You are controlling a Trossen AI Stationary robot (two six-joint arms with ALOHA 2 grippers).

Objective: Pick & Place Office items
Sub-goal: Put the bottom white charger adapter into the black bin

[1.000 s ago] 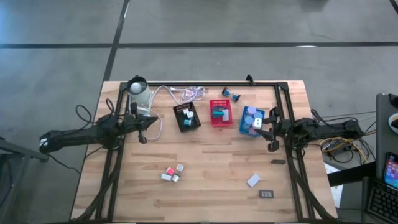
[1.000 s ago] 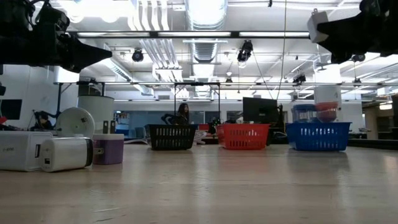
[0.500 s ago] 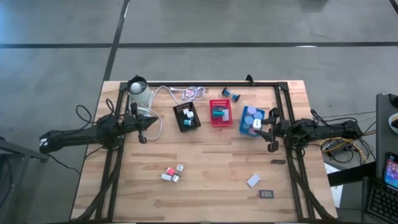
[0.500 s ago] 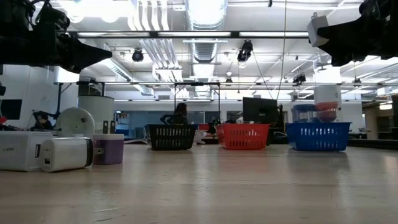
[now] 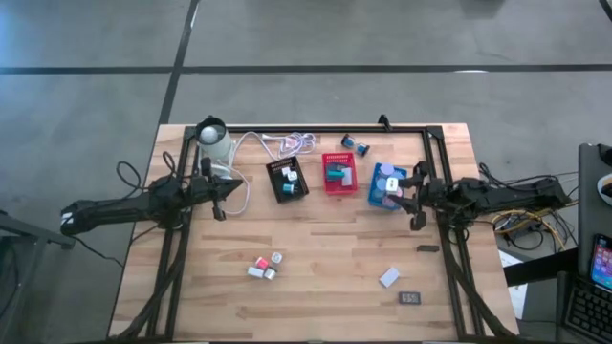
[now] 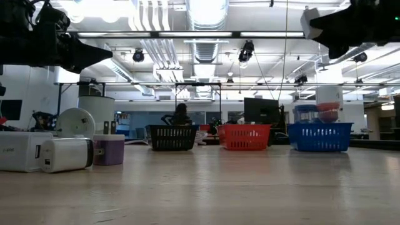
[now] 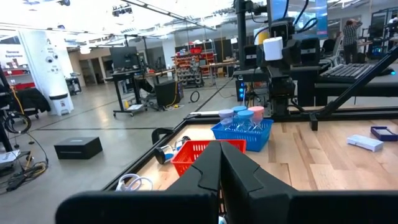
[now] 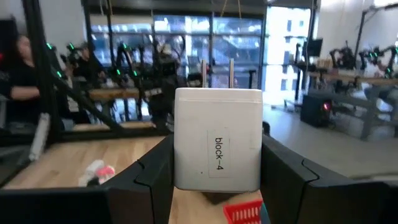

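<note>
Item: white block (image 8: 217,139), grasped by right end effector (image 5: 402,198) over blue tray (image 5: 374,191). Left end effector (image 5: 222,199) clenched, idle. Step: lifting. Next: carry left, release.

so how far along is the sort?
Done: lidded jars sit in the blue tray, pieces in the red tray and black tray. In hand: right end effector grips a white block above the blue tray. Left: pink and white pieces, a pale block, a dark rectangle. Left end effector waits shut.
</note>
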